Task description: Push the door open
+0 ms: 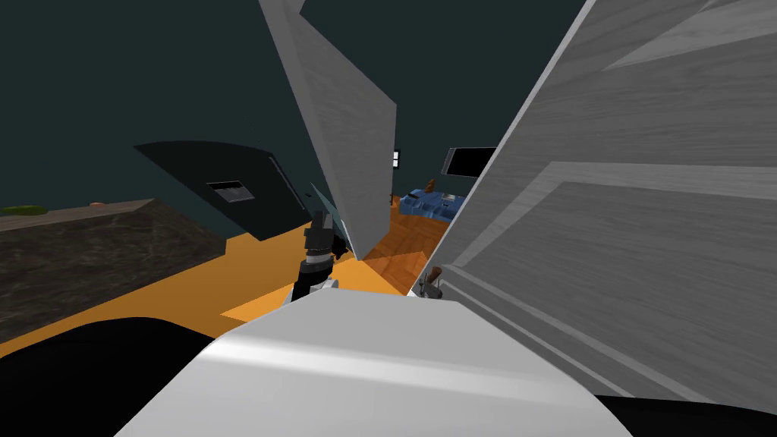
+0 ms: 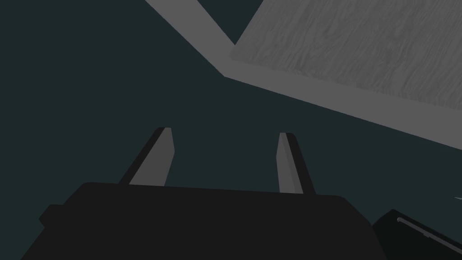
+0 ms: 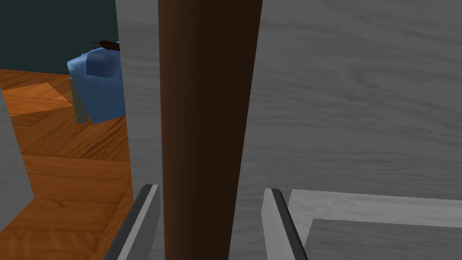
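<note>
Head view: a grey wood-grain door (image 1: 622, 227) stands partly ajar on the right, with the right tool (image 1: 431, 287) at its free edge. Left wrist view: the left tool (image 2: 225, 131) is spread wide and holds nothing. Right wrist view: the right tool is spread around a brown handle (image 3: 207, 90) without clamping it. The push looks under way; the next move calls for steady forward pressure.

— Where is the door (image 1: 607, 227) found?
— To the right; a panel (image 1: 349, 136) is set left of it, and furniture (image 1: 432, 203) is seen beyond the gap between them.
— And its handle (image 3: 205, 135)?
— It is flanked by the right pincer's (image 3: 210, 187) fingers.
</note>
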{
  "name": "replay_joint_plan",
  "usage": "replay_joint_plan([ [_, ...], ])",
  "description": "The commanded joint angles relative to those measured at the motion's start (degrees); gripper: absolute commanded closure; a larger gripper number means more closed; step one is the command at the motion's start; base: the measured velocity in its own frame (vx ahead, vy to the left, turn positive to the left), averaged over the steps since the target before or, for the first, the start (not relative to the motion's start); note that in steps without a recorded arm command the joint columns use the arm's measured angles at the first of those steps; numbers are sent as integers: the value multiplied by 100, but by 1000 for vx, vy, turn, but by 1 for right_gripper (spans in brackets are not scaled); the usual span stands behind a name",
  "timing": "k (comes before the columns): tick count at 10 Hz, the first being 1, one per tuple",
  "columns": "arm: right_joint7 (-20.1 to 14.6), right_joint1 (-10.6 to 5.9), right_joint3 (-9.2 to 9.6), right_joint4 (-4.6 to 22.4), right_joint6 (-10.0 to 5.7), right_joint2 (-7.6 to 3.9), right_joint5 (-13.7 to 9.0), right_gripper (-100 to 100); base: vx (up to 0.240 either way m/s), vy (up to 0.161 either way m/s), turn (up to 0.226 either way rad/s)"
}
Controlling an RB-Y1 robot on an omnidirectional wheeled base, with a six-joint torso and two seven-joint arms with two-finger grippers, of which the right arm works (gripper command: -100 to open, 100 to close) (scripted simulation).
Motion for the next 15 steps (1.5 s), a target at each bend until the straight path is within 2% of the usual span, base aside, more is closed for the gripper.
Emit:
replay_joint_plan([
  [1,2,3,2,0,-1,-1,0,100,-18,24,25],
  [5,2,3,2,0,-1,-1,0,100,-2,2,-3],
  [6,12,-20,-63,-11,3,-53,-48,100,107,-18,-14],
  [10,40,-17,-192,-26,-37,-128,-146,100,169,-39,-34],
  [15,110,-10,-510,-65,-134,-197,-387,100,193,-59,-52],
])
